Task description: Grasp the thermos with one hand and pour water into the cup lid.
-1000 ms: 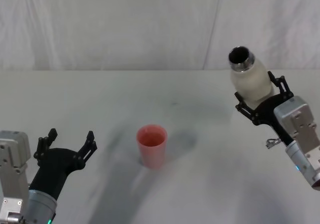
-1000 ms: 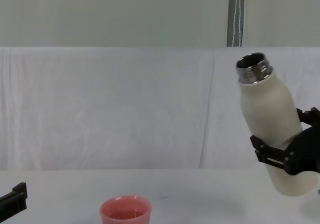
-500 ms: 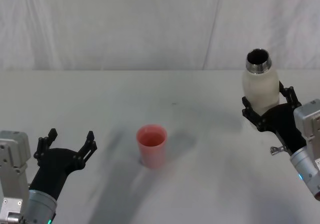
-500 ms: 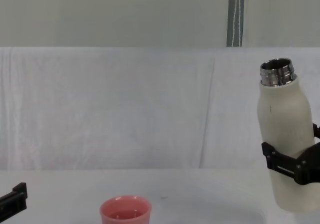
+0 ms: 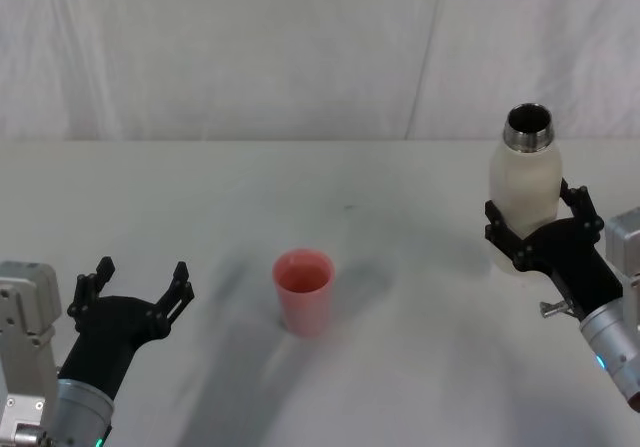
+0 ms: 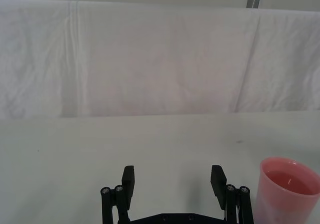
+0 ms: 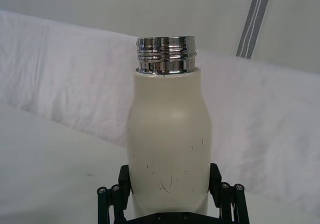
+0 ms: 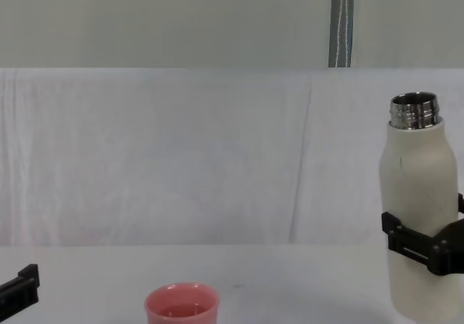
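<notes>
The cream-white thermos [image 5: 522, 182] [image 8: 420, 222] [image 7: 169, 149] stands upright at the table's right, its open steel neck [image 7: 165, 55] on top. My right gripper [image 5: 543, 229] [image 8: 428, 243] is shut on the thermos's lower body. Whether the bottle's base touches the table I cannot tell. The pink cup lid [image 5: 303, 291] [image 8: 182, 306] [image 6: 289, 190] sits mid-table, well left of the thermos, with liquid inside. At the near left my left gripper [image 5: 135, 290] [image 6: 173, 182] stands open and empty, left of the cup lid.
The white table [image 5: 380, 197] runs back to a white cloth backdrop [image 5: 300, 47]. A grey pole [image 8: 341, 21] rises behind the backdrop at the right.
The thermos went from tilted left to upright, and my right gripper carried it right and lower. The left gripper and the cup lid stayed put.
</notes>
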